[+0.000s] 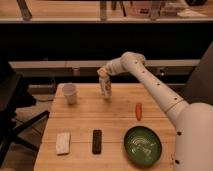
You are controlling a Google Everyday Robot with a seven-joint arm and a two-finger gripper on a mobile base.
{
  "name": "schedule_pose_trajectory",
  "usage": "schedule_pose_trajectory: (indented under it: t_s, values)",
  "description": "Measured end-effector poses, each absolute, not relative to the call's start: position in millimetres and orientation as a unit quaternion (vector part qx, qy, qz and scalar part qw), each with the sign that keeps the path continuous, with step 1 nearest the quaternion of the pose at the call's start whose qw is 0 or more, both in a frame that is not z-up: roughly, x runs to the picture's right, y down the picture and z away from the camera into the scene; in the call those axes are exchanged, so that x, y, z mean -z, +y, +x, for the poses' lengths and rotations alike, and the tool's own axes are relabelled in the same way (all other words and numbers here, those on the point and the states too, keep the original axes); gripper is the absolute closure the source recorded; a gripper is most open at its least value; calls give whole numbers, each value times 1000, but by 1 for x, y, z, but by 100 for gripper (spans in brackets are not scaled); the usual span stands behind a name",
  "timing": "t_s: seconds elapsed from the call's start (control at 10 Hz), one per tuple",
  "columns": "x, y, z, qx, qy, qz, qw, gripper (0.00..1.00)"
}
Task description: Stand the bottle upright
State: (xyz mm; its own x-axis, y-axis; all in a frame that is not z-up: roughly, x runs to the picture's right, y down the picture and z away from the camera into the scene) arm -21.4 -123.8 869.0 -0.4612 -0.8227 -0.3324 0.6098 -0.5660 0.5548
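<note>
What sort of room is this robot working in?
Probably an office break area or lab: a wooden table beside an office chair, a long counter behind. The gripper is above the table's far side, shut and empty.

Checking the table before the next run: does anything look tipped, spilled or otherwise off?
Nothing stands out. The gripper is above the table's far side, shut and empty. The paper cup stands upright, and nothing looks spilled around the green bowl.
</note>
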Motion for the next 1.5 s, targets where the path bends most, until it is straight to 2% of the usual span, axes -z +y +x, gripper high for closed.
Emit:
schedule_pose_trajectory:
  t_s: [0.3, 0.5, 0.8, 1.1, 1.2, 1.5]
  values:
    - [-875, -131, -36, 835, -184, 329, 401, 100]
    - [-880, -133, -45, 836, -186, 340, 388, 89]
    - [-888, -131, -56, 830, -194, 355, 383, 56]
    - [-894, -126, -58, 823, -201, 366, 386, 27]
    - [-894, -126, -58, 821, -202, 368, 386, 23]
    - [-893, -126, -58, 818, -203, 374, 388, 22]
